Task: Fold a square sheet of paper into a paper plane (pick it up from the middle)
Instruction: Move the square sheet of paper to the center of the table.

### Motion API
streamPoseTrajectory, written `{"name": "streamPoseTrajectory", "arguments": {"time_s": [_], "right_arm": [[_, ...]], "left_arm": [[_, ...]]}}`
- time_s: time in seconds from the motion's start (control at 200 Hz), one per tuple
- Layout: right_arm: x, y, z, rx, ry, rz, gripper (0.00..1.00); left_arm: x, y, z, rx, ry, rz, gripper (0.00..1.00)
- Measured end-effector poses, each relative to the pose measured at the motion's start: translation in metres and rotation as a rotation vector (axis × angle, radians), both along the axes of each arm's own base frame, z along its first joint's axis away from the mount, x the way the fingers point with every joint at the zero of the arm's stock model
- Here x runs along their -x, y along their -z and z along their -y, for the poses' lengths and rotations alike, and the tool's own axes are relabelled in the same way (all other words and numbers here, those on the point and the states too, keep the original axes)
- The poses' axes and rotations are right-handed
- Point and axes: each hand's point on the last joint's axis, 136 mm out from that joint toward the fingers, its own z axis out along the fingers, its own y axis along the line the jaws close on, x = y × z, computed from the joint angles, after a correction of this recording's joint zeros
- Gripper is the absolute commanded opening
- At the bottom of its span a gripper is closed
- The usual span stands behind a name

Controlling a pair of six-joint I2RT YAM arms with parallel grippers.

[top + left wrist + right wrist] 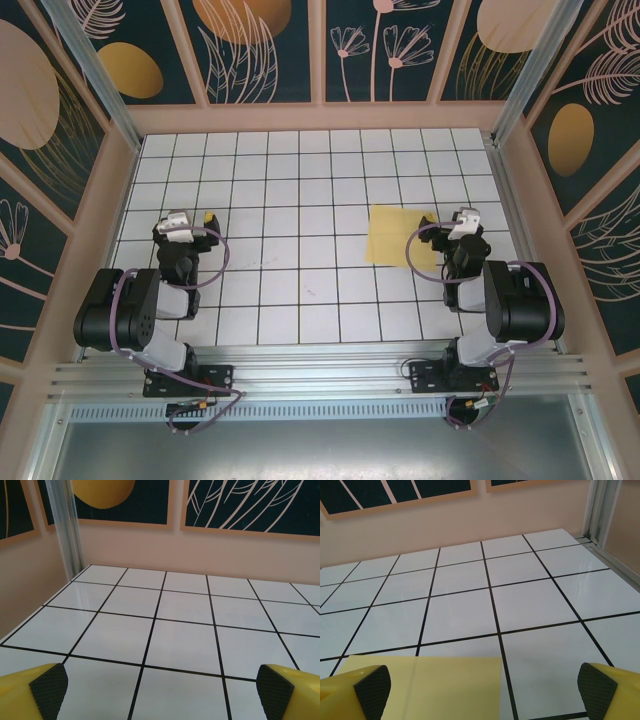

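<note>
Lying flat on the white tiled table (300,170), the square sheet of paper (398,235) sits right of centre in the overhead view, just beside the right gripper (465,218) and well apart from the left gripper (187,218). The right wrist camera adds that its jaws stand wide and empty, with the sheet reaching under the pad (372,685) at the left of that view and a faint line running up the paper. The left wrist camera shows equally wide, empty jaws above bare tiles, with a metal post (65,525) and a pink wall (200,550) beyond.
</note>
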Motion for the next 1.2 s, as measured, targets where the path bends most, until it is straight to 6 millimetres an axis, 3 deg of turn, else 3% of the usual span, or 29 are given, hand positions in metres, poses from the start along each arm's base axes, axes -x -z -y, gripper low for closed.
{"name": "streamPoseTrajectory", "arguments": {"time_s": [0.49,0.63,0.801,0.866,0.991,1.086,1.201], "right_arm": [[-0.004,-0.001,-0.005,0.009,-0.023,-0.046,0.99],[-0.01,-0.041,-0.007,-0.029,-0.005,-0.02,0.99],[-0.002,-0.078,-0.008,-0.145,0.04,-0.066,0.99],[-0.005,-0.087,-0.009,-0.209,0.057,-0.127,0.99],[-0.004,-0.098,-0.025,-0.318,0.002,-0.225,0.97],[0.007,-0.084,-0.047,-0.402,-0.093,-0.326,0.94],[0.021,-0.066,-0.072,-0.474,-0.17,-0.436,0.91]], "left_arm": [[0.0,0.0,0.0,0.0,0.0,0.0,0.99],[0.002,-0.001,0.0,0.0,-0.001,0.008,0.98],[0.027,-0.003,-0.008,0.004,-0.043,0.04,0.98],[0.033,-0.016,-0.01,0.007,-0.056,0.074,0.99],[0.031,-0.063,-0.011,0.042,-0.064,0.181,0.98],[0.029,-0.094,-0.01,0.108,-0.054,0.247,0.99],[0.03,-0.109,-0.009,0.242,-0.044,0.247,0.98]]}}
